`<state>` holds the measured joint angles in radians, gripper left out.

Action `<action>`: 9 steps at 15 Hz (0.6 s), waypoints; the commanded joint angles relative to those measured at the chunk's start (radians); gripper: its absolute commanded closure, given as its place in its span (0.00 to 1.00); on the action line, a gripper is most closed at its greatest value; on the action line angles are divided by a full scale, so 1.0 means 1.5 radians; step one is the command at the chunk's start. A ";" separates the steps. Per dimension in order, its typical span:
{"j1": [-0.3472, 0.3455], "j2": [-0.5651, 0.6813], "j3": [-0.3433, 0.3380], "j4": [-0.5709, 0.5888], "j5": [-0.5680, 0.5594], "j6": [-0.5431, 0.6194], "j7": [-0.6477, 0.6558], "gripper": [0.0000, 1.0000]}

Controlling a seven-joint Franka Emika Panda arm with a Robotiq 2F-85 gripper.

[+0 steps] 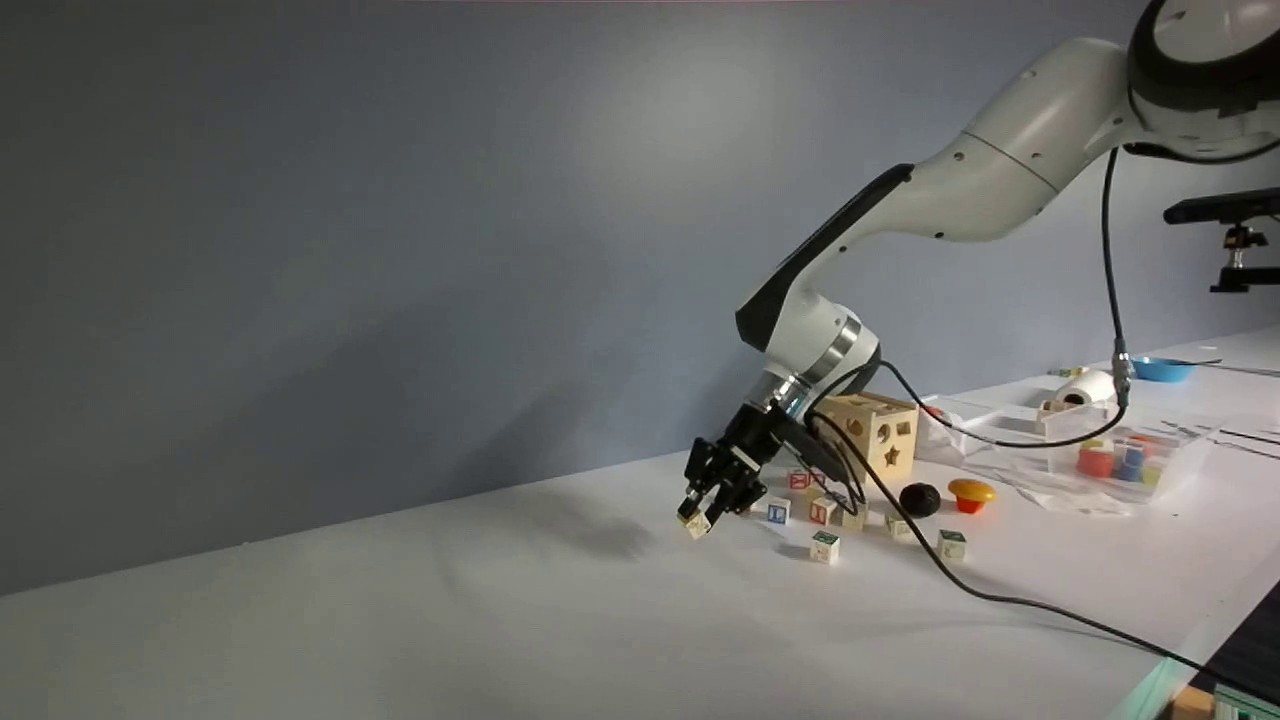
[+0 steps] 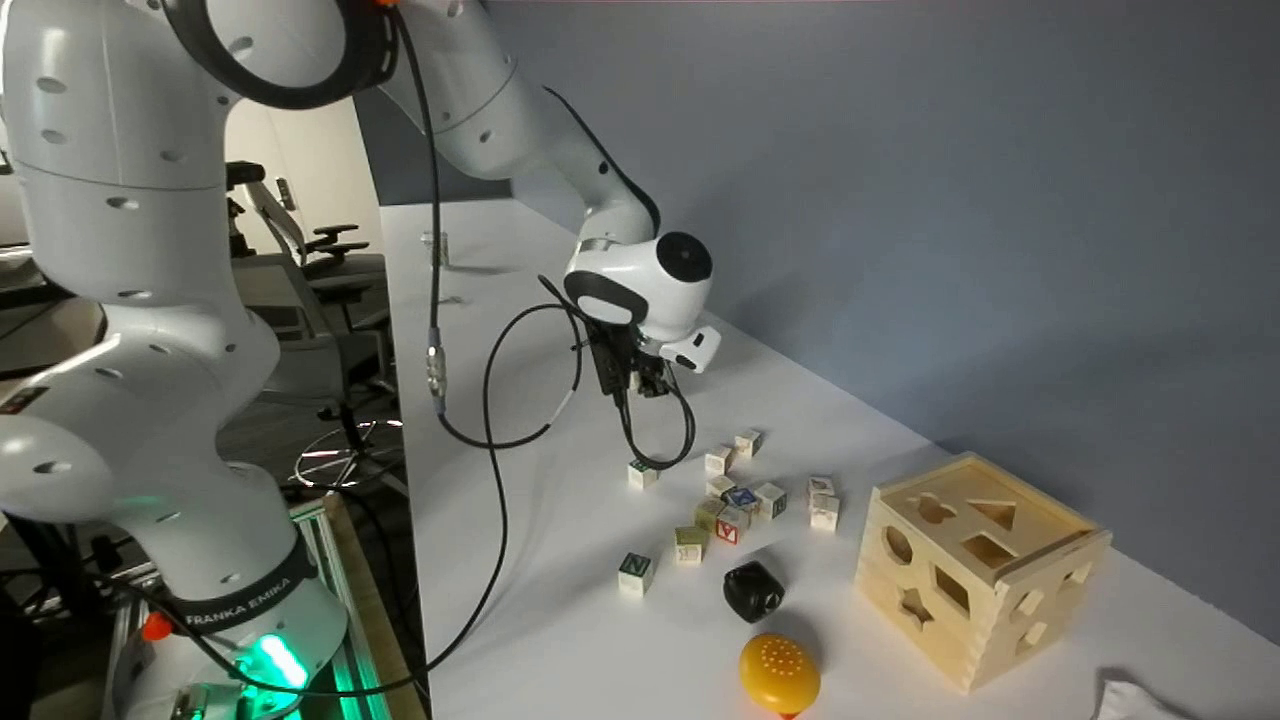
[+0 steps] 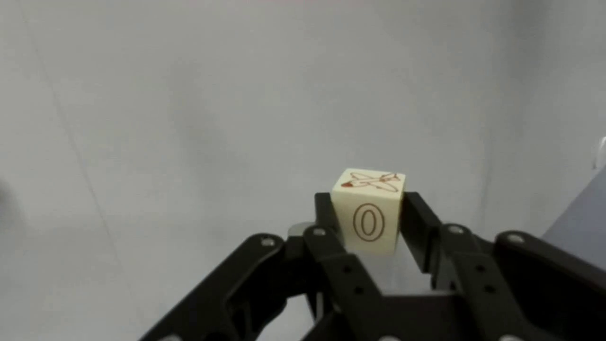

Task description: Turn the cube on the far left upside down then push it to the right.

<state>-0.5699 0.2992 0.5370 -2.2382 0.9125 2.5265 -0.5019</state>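
Note:
A small cream cube (image 3: pixel 367 222) shows a brown letter O and a brown-red plane-like drawing in the wrist view. My gripper (image 3: pixel 368 208) is shut on it, with one black fingertip on each side. In an exterior view the cube (image 1: pixel 694 523) hangs tilted from the gripper (image 1: pixel 700 507), which is angled downward, left of the other cubes. A shadow lies on the table to its left, and the cube looks raised above the surface. In an exterior view the fingertips and held cube are largely hidden behind the black gripper body and cables.
Several other letter cubes (image 2: pixel 740 500) lie on the white table. A wooden shape box (image 2: pixel 985 570), a black round piece (image 2: pixel 752 591) and a yellow-topped piece (image 2: pixel 780 673) stand near them. A clear tray (image 1: pixel 1185 470) is beyond. A grey wall (image 1: pixel 400 250) backs the table. A cable (image 1: pixel 940 560) loops across.

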 commanded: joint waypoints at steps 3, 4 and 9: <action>0.163 0.020 -0.181 0.028 0.126 -0.091 -0.095 0.85; 0.188 0.020 -0.205 0.026 0.130 -0.084 -0.096 0.85; 0.275 0.018 -0.273 0.015 0.115 -0.025 -0.098 0.85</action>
<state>-0.2289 0.3258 0.1764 -2.2119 1.0640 2.4373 -0.6265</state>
